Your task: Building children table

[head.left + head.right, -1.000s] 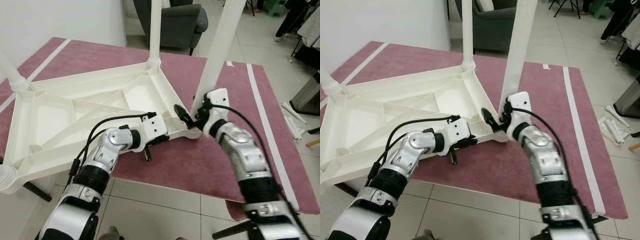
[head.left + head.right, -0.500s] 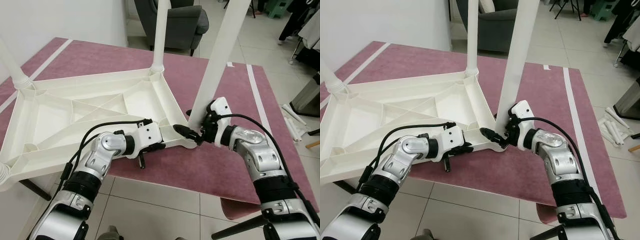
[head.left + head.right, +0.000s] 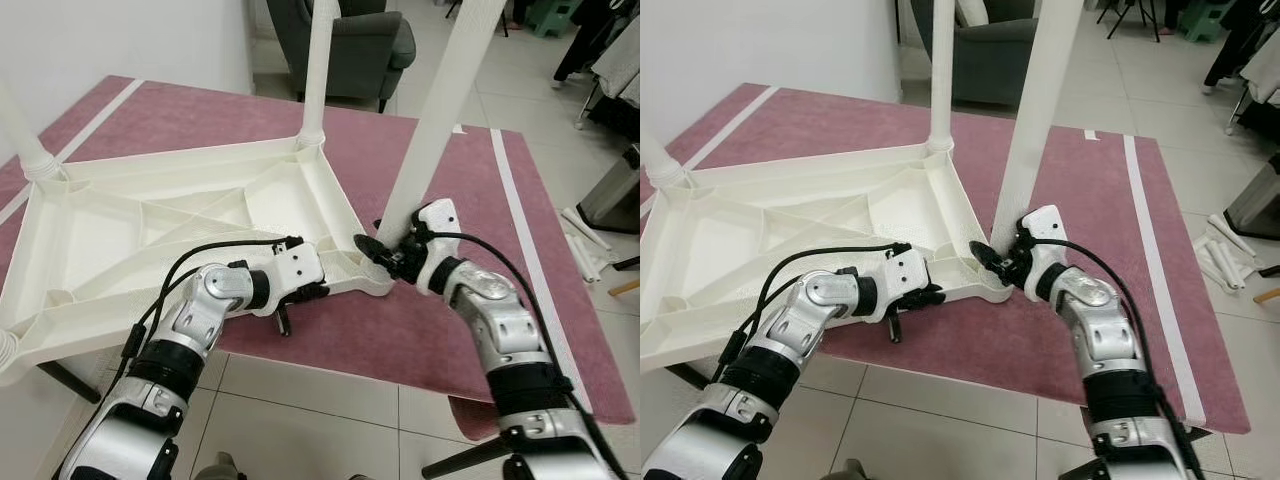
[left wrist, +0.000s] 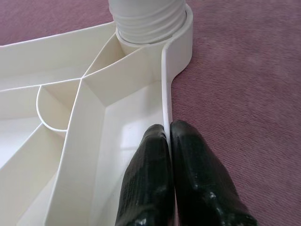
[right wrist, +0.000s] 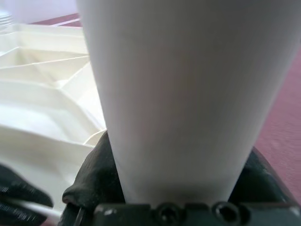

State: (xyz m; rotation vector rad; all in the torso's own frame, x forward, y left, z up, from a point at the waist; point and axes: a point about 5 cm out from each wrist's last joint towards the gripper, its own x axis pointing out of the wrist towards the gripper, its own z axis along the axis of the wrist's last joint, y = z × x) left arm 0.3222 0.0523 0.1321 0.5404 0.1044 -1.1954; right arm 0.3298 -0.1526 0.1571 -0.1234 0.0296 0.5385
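A white ribbed plastic tabletop [image 3: 170,225] lies upside down across the centre and left of the head views, on a dark pink carpet [image 3: 460,330]. The left gripper [image 4: 168,141] pinches the tabletop's thin near rim, one black finger inside it, one outside. The right gripper [image 3: 383,257] is clamped around the base of a tall white plastic leg [image 3: 443,100], which stands tilted at the near corner socket, right of centre. Another white leg [image 3: 319,60] rises at the far corner; a grey armchair [image 3: 350,45] sits at the top of the frame
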